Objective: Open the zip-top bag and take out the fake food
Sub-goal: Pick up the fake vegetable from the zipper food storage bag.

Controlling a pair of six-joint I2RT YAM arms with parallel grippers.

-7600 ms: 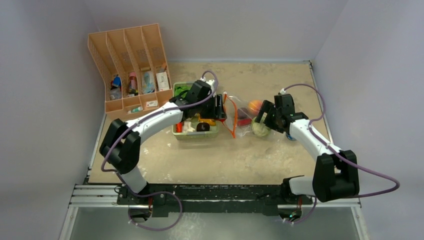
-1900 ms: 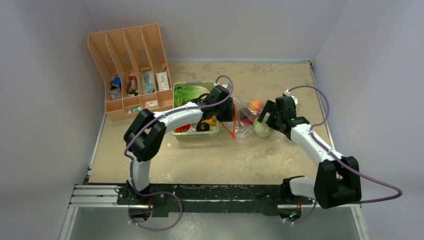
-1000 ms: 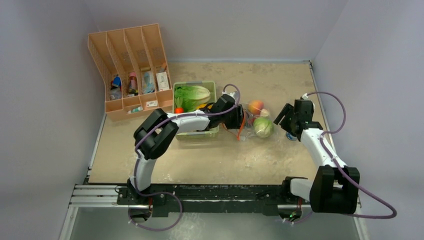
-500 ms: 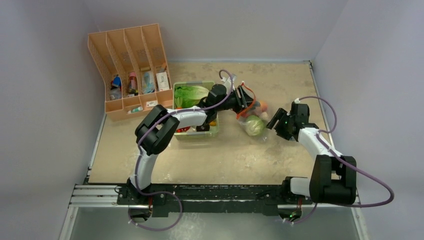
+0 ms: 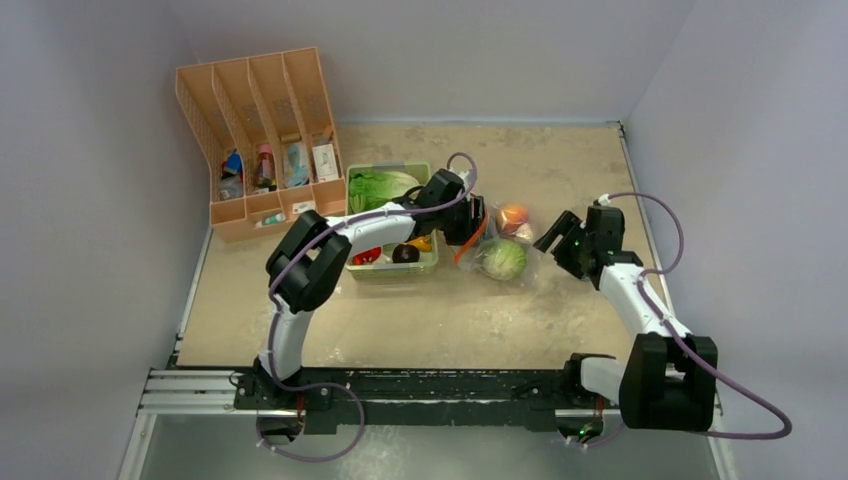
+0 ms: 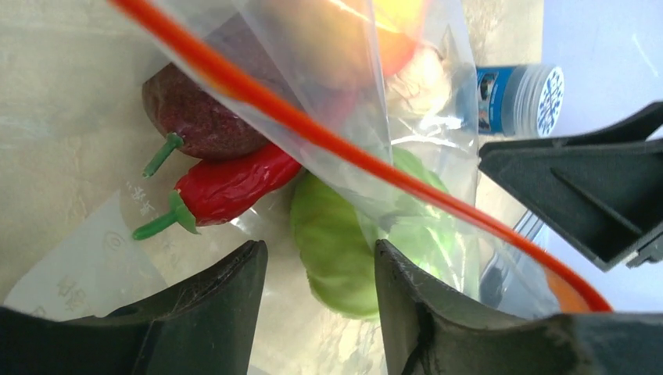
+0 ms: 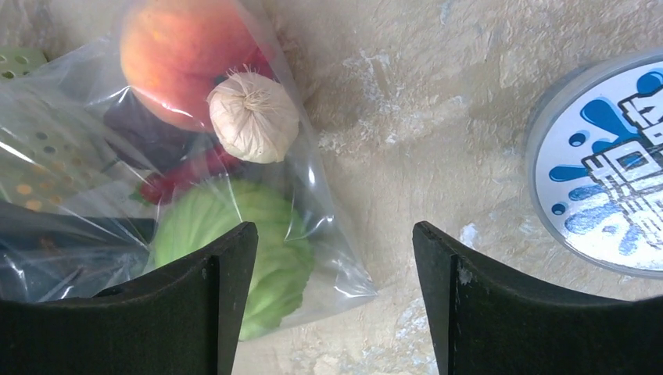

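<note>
The zip-top bag lies on the table right of the tray, its orange-red zip strip running across the left wrist view. Inside it are the pale-green cabbage, the peach, a red chili, a dark purple piece and a beige bulb. My left gripper is open at the bag's zip end, its jaws apart over the cabbage. My right gripper is open and empty at the bag's right corner, next to the cabbage.
A pale-green tray with lettuce and other toy food stands left of the bag. An orange file organizer is at the back left. A jar with a blue-and-white lid stands just right of the bag.
The left gripper, which was open at the bag's raised zip end half a second ago, has come down. The bag lies flatter, the cabbage nearer the front. The right gripper shifted slightly.
</note>
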